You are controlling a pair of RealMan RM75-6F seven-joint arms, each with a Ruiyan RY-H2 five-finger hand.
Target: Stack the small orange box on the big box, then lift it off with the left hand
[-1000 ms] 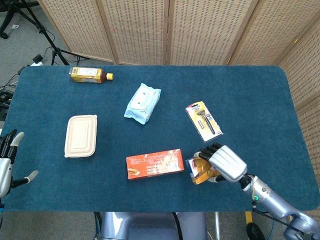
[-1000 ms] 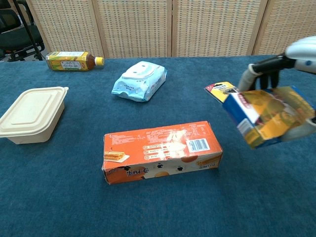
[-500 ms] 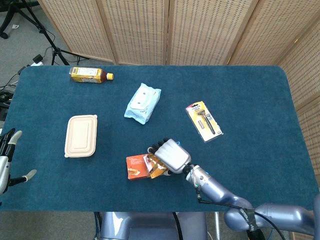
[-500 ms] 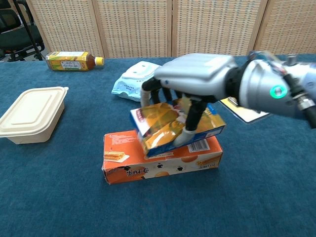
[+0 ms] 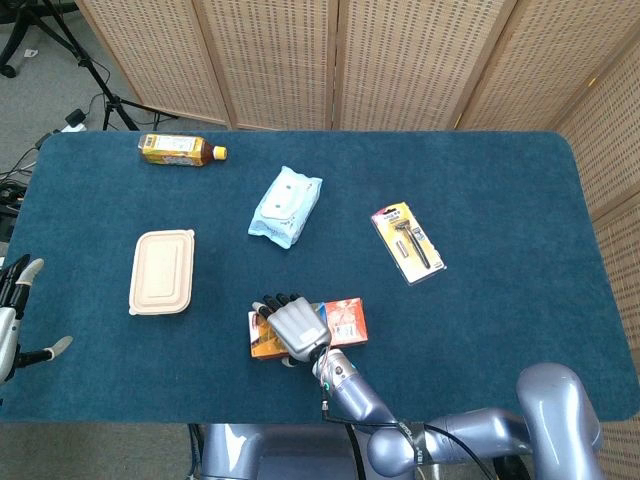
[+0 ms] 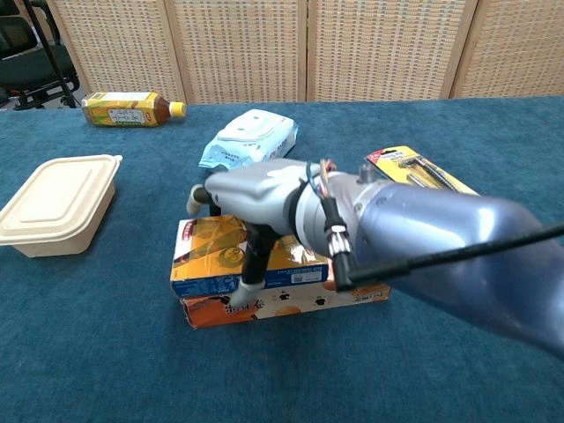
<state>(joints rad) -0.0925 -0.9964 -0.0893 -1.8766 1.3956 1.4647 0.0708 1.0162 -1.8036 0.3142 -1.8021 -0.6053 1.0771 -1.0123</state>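
Observation:
The big orange box [image 6: 291, 307] [image 5: 346, 319] lies near the table's front edge. The small orange and blue box [image 6: 210, 258] [image 5: 264, 347] lies flat on top of it, toward its left end. My right hand [image 6: 256, 196] [image 5: 289, 327] reaches over the small box and is letting go of it, fingers behind it and thumb [image 6: 253, 265] by its front face. The right forearm fills the right of the chest view. My left hand [image 5: 10, 322] hovers at the table's left edge with its fingers spread, holding nothing, far from both boxes.
A beige lidded container [image 5: 161, 271] [image 6: 55, 203] sits left of the boxes. A wipes pack [image 5: 285, 206] [image 6: 251, 135] and a tea bottle [image 5: 180, 150] [image 6: 129, 108] lie further back. A carded razor [image 5: 408, 242] [image 6: 414, 167] lies at the right.
My right hand carried the small box leftward from the right of the big box and lowered it until it lies flat on the big box's left end. The left hand barely moved.

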